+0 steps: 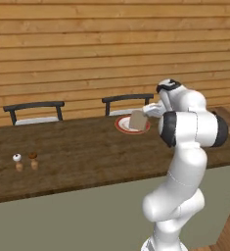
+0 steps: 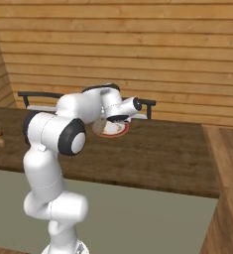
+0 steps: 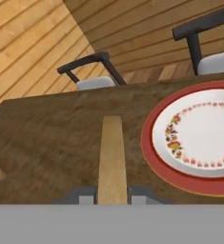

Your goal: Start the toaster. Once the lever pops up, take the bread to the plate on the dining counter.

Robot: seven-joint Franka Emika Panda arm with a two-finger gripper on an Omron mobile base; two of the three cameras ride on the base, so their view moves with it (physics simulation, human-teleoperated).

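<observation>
My claw (image 3: 112,198) is closed on the bread (image 3: 112,159), a flat tan slice held edge-on above the dark wood-grain counter (image 3: 46,138), just beside the red-rimmed white plate (image 3: 197,136), perhaps over its rim. Two salt-and-pepper shakers (image 1: 26,161) stand close together; black chairs (image 1: 34,112) line the far edge.

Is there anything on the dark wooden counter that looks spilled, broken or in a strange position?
Nothing looks spilled or damaged. The flat tan bread slice is held on edge in the gripper, above the dark brown wood-grain counter, beside the round white red-rimmed plate. The two small shakers stand upright.
</observation>
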